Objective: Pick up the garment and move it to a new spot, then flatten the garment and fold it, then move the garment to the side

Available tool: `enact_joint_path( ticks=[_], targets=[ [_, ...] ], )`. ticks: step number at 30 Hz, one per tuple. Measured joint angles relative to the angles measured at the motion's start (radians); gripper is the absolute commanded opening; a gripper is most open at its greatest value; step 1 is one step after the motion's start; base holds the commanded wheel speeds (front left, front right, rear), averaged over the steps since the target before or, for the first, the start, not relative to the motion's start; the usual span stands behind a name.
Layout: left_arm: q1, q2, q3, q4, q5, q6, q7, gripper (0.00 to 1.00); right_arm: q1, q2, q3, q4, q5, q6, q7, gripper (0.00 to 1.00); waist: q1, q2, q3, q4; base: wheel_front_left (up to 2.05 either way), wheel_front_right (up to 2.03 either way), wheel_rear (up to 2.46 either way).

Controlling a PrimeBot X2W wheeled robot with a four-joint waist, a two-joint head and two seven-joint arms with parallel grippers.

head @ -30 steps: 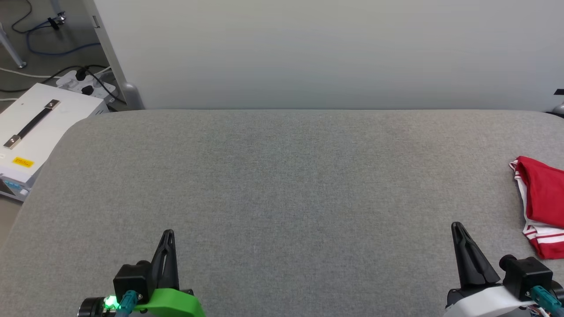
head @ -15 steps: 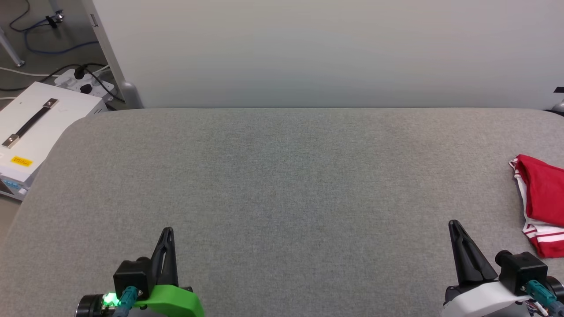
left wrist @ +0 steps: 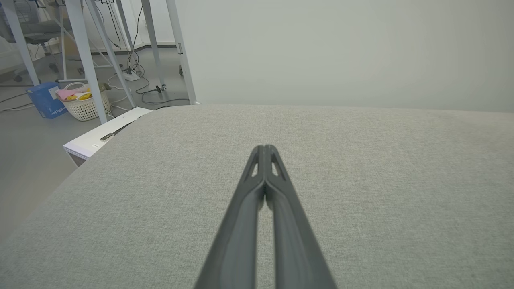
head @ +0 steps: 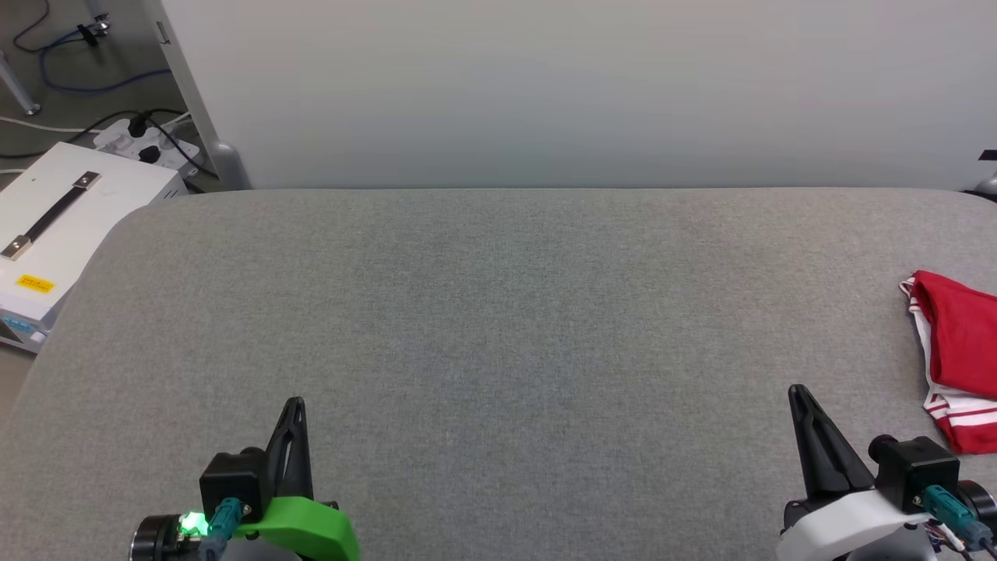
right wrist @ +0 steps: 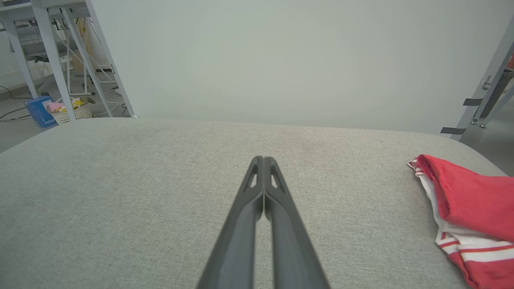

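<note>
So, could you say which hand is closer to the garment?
The right hand, lower right in the head view; the garment lies to its right, far from the left hand.

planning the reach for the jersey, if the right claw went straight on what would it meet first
Probably nothing soon: the right claw, shut, points over the grey cushion toward the pale wall. The garment lies off to its right, out of line. Depth is unclear.
</note>
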Motion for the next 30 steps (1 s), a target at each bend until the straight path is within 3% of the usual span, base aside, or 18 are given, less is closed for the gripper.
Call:
enact_joint_path(
  ticks=[30],
  targets=[
    [-0.021,-0.006,0.01,-0.029,0.035,-0.005,0.06,0.0,-0.032,0.01,-0.004,-0.004,-0.045,0.0,0.062,0.0,0.0,0.0,0.011,-0.005,0.0,0.0,0.0]
  ],
)
